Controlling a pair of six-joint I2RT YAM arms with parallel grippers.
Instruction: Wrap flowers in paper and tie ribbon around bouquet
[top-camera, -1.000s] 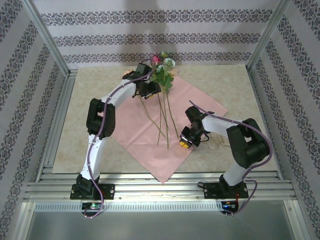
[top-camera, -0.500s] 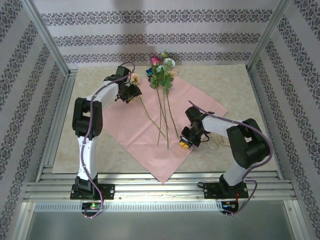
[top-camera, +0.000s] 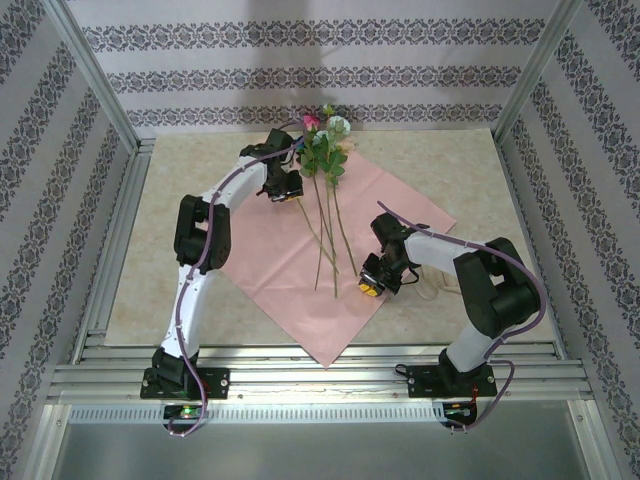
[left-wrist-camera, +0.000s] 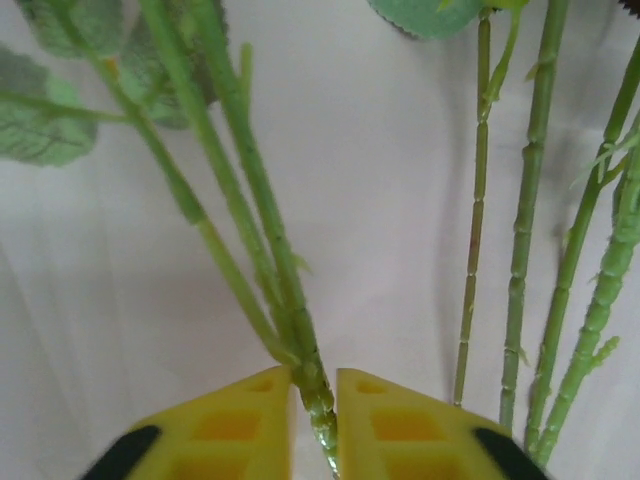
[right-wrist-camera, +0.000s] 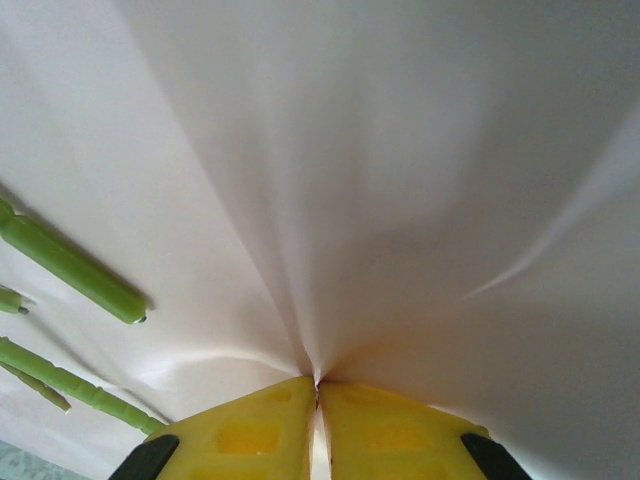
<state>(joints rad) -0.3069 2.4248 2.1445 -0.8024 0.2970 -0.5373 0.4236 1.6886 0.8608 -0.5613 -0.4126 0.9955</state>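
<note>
The flowers lie on the pink paper (top-camera: 290, 260), with blooms (top-camera: 325, 132) at the far edge and long stems (top-camera: 335, 235) running toward me. My left gripper (top-camera: 286, 186) sits at the left of the bunch, just below the leaves. It is shut on one green stem (left-wrist-camera: 285, 290), pinched between its yellow fingertips (left-wrist-camera: 315, 380). My right gripper (top-camera: 371, 284) is at the paper's right edge, shut on a pinched fold of the paper (right-wrist-camera: 380, 200). Cut stem ends (right-wrist-camera: 75, 268) lie to its left. A thin pale ribbon (top-camera: 432, 291) loops on the table right of that gripper.
The marble-patterned tabletop (top-camera: 180, 200) is framed by aluminium rails (top-camera: 120, 240) and patterned walls. The paper lies as a diamond, its near corner (top-camera: 330, 362) by the front rail. More stems (left-wrist-camera: 525, 250) lie right of the held one.
The left gripper swung out to the left, then came back right to the stems and closed on one. The right arm has not moved.
</note>
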